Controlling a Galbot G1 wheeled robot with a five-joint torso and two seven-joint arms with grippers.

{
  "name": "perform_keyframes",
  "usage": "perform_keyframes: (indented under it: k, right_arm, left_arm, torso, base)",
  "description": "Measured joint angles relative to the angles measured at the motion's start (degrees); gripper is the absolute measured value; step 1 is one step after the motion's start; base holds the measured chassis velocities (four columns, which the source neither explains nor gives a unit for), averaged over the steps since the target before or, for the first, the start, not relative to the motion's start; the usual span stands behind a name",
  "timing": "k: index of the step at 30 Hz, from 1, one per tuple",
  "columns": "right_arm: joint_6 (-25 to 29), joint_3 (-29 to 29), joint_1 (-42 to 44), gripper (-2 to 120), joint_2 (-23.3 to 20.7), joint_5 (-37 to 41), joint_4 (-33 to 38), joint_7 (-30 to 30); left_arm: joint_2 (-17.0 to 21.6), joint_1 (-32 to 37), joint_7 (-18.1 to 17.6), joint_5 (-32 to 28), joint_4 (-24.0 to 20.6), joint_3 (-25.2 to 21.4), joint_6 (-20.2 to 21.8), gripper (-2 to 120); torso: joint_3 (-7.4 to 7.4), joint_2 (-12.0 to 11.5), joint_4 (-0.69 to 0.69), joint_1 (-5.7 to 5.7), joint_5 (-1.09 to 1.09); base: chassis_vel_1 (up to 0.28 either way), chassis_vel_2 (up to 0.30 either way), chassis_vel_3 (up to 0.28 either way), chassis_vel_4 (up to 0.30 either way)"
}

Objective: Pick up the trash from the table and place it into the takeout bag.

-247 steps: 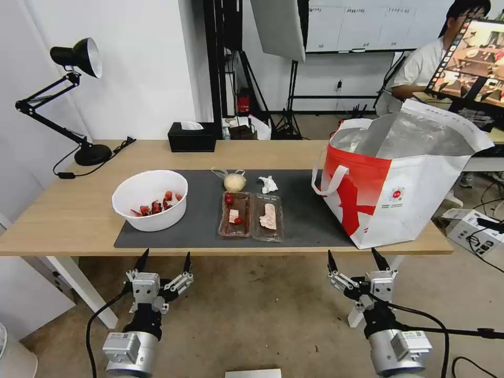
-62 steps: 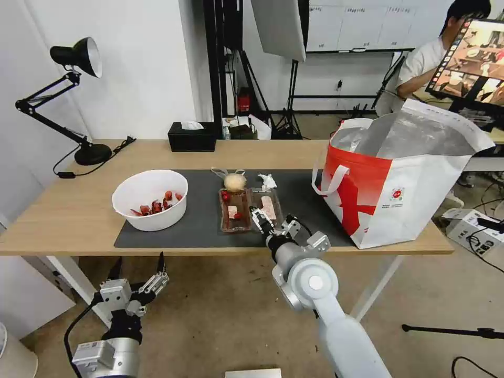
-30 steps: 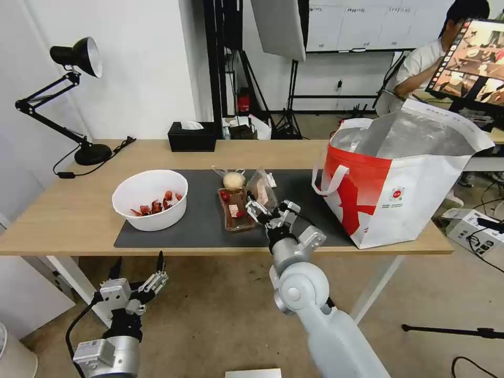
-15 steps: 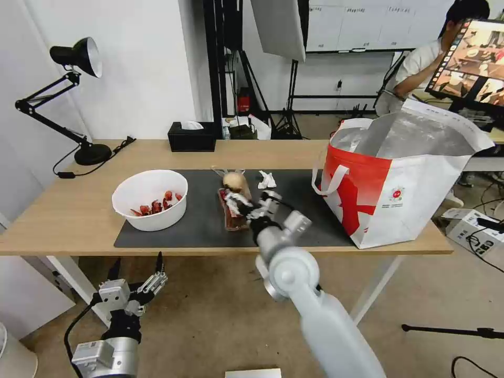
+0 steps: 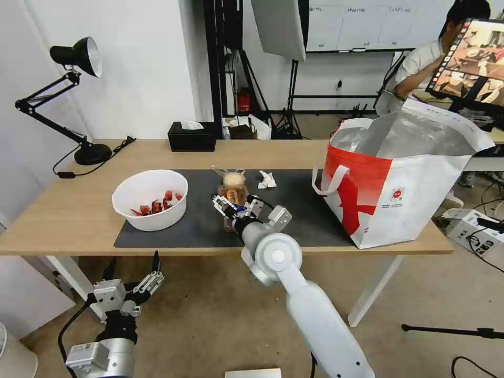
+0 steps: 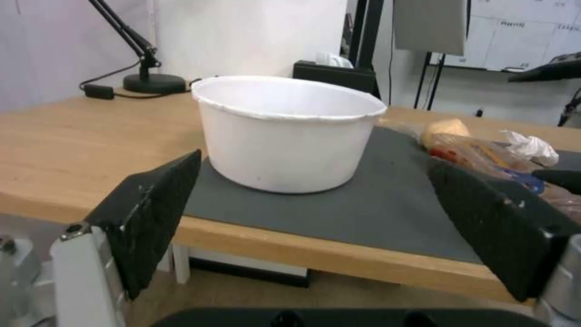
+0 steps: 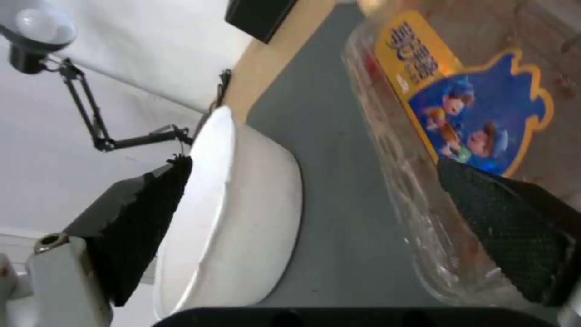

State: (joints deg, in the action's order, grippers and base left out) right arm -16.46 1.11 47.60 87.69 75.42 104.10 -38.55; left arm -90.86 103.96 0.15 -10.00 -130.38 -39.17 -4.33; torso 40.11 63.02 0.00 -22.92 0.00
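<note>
The clear clamshell tray point(image 5: 233, 195) lies folded shut on the dark mat point(image 5: 194, 223) of the table point(image 5: 68, 210); a cartoon label shows on its lid point(image 7: 460, 91). My right gripper point(image 5: 234, 206) hovers over it, open, with one finger against the lid point(image 7: 502, 227). The white bowl point(image 5: 152, 220) with red scraps stands to the left. The knotted bag point(image 5: 234, 180) and the crumpled tissue point(image 5: 267, 180) lie behind the tray. The takeout bag point(image 5: 399, 194) stands open at the right end. My left gripper point(image 5: 134, 261) hangs open in front of the table's front edge, facing the bowl point(image 6: 284, 141).
A black tissue box point(image 5: 192, 136) sits at the table's back edge and a black desk lamp point(image 5: 86, 152) at the back left. A cardboard box point(image 5: 470, 226) lies on the floor to the right.
My right arm reached over the table, took the tray's right half, swung it up and folded it leftward over the other half. The left gripper shifted slightly.
</note>
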Motion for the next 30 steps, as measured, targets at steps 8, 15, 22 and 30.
perform_keyframes:
  k: [8,15,22,30]
  right_arm:
    - [-0.6,0.6,-9.4,100,-6.5,-5.3,-2.0,9.8]
    - [-2.1,8.0,-22.6,100,-14.0,-18.2,-8.5,19.5]
    - [-3.2,15.2,-29.4,100,-16.3,-22.4,-14.2,27.0]
    - [-3.2,19.0,-32.5,78,-16.1,-24.9,-25.6,38.5]
  left_arm:
    - [0.3,-0.1,0.0,-0.2,-0.1,-0.2,-0.2,100]
    - [1.0,-0.9,-0.1,-0.9,0.0,-0.7,-0.3,100]
    - [1.2,-1.8,-0.1,-1.3,0.5,-0.6,-0.3,100]
    - [2.9,-3.0,0.4,-12.7,-0.2,1.6,0.3,100]
  torso:
    - [0.00,0.0,-0.01,0.00,0.01]
    - [0.01,0.0,0.00,0.00,0.01]
    - [0.00,0.0,0.00,0.00,0.00]
    - [0.00,0.0,0.01,0.00,0.00]
  base:
    - [0.000,0.000,0.000,0.000]
    - [0.000,0.000,0.000,0.000]
    - [0.000,0.000,0.000,0.000]
    - [0.000,0.000,0.000,0.000]
